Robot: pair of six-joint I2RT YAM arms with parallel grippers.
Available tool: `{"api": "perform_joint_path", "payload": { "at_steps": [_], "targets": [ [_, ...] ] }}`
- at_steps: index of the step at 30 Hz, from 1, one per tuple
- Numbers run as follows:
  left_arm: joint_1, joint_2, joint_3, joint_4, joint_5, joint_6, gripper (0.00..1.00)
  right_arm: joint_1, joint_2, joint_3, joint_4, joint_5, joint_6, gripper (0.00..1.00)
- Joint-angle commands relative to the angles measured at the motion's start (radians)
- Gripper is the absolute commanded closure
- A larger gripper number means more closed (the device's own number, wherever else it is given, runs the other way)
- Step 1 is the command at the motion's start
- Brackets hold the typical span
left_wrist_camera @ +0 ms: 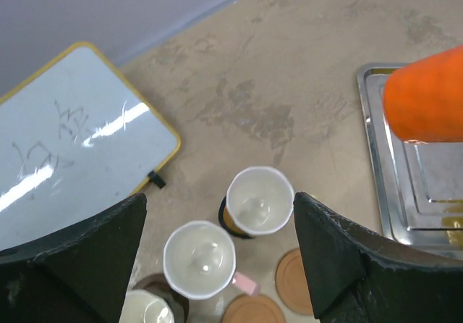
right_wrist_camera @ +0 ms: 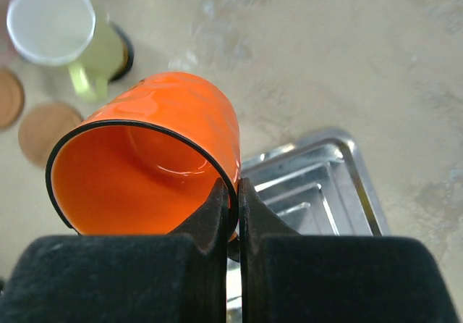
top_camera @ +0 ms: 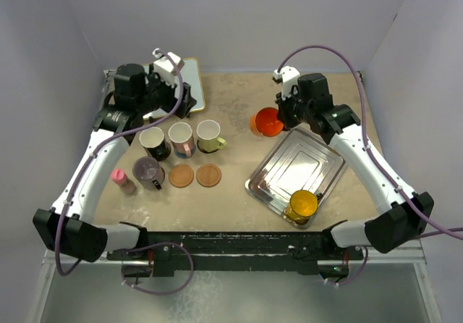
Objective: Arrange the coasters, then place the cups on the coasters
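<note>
My right gripper [right_wrist_camera: 236, 189] is shut on the rim of the red-orange cup [right_wrist_camera: 159, 142], which hangs tilted by the tray's far corner [top_camera: 269, 122]. The black cup [top_camera: 155, 142], pink cup [top_camera: 181, 138] and yellow-green cup [top_camera: 209, 135] stand in a row. The yellow-green one sits on a black-rimmed coaster [right_wrist_camera: 127, 49]. Two tan-orange coasters [top_camera: 181, 175] [top_camera: 208, 174] lie bare in front of them, beside the purple cup [top_camera: 147, 171]. A yellow cup [top_camera: 301, 206] stands in the tray. My left gripper [left_wrist_camera: 217, 207] hovers open above the row, holding nothing.
The steel tray [top_camera: 318, 156] lies at the right of the table. A small whiteboard [left_wrist_camera: 65, 135] lies at the back left under the left arm. A pink bottle [top_camera: 121, 180] stands at the left, next to the purple cup.
</note>
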Motion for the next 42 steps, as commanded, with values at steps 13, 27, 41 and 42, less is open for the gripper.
{"api": "perform_joint_path", "payload": {
  "at_steps": [13, 27, 41, 42],
  "targets": [
    [-0.444, 0.281, 0.309, 0.084, -0.262, -0.102, 0.22, 0.130, -0.035, 0.029, 0.357, 0.555, 0.327, 1.00],
    [-0.494, 0.425, 0.433, 0.123, -0.336, -0.170, 0.35, 0.158, -0.075, -0.008, 0.352, 0.509, 0.401, 1.00],
    [-0.497, 0.519, 0.493, 0.088, -0.350, -0.180, 0.60, 0.162, -0.124, -0.023, 0.347, 0.423, 0.443, 1.00],
    [-0.497, 0.522, 0.497, 0.086, -0.349, -0.178, 0.64, 0.161, -0.125, -0.024, 0.348, 0.410, 0.443, 1.00]
  ]
}}
